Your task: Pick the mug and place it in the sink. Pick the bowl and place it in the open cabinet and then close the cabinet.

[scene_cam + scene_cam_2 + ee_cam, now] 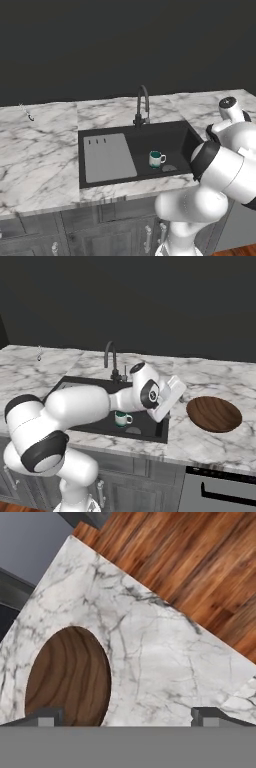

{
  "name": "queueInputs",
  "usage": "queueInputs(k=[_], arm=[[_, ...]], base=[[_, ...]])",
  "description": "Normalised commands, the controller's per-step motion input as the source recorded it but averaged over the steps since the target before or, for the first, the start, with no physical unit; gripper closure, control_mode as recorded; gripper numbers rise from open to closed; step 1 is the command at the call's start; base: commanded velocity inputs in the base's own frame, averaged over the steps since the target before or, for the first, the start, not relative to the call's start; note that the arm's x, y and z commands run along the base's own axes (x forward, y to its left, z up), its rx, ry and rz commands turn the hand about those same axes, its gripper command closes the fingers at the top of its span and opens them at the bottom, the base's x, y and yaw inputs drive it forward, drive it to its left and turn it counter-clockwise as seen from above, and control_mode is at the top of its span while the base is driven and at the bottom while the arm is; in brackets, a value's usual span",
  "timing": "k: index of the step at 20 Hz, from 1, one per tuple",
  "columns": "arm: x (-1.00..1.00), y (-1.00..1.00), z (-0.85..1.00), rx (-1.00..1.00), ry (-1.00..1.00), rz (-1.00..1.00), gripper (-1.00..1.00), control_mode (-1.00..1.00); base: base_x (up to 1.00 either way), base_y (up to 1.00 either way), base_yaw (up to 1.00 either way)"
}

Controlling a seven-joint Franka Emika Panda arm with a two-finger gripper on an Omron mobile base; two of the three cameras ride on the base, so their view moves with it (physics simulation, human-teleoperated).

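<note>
Far left, on the marble surface (pixel 40 150): bare, apart from a small thin item (pixel 27 114) near the back edge, too small to identify.

Next, the sink (pixel 172 137) — black basin, with a grey ribbed drainboard (pixel 107 157) in its left part and a dark arched faucet (pixel 143 102) behind. Inside the basin, upright on the bottom: the mug (pixel 156 159), white with a teal inside, just beside the round drain (pixel 169 168). No contact with the robot. So the first part of the task looks done.

Further right, above the right edge of the sink in the right base view: the gripper (pixel 170 393), turned toward the right part of the surface. Jaws standing wide in the hand view, with marble and a part of the bowl between the two dark fingertips (pixel 47 716) — nothing held.

Right of the sink: the bowl (pixel 214 414), wide, dark-brown wood, resting flat on the surface, well apart from the mug and not touched by the gripper. Beyond the surface edge in the hand view: a wooden floor (pixel 200 567).

Left to do, as a judgement: reach for the bowl, grasp it, carry it into the cabinet, then close the door.
</note>
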Motion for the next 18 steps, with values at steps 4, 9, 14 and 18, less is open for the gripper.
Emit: queueInputs(k=[4,9,14,18], arm=[[0.00,0.00,-0.22,0.00,0.00,0.00,-1.00,-1.00],[0.00,-0.01,-0.26,0.00,0.00,0.00,-1.00,-1.00],[0.02,-0.01,-0.25,0.01,0.00,0.00,-1.00,-1.00],[0.26,0.00,-0.22,0.00,0.00,0.00,-1.00,-1.00]], base=[[0.00,0.00,0.00],[0.00,0.00,0.00],[0.00,0.00,0.00],[0.00,0.00,0.00]])
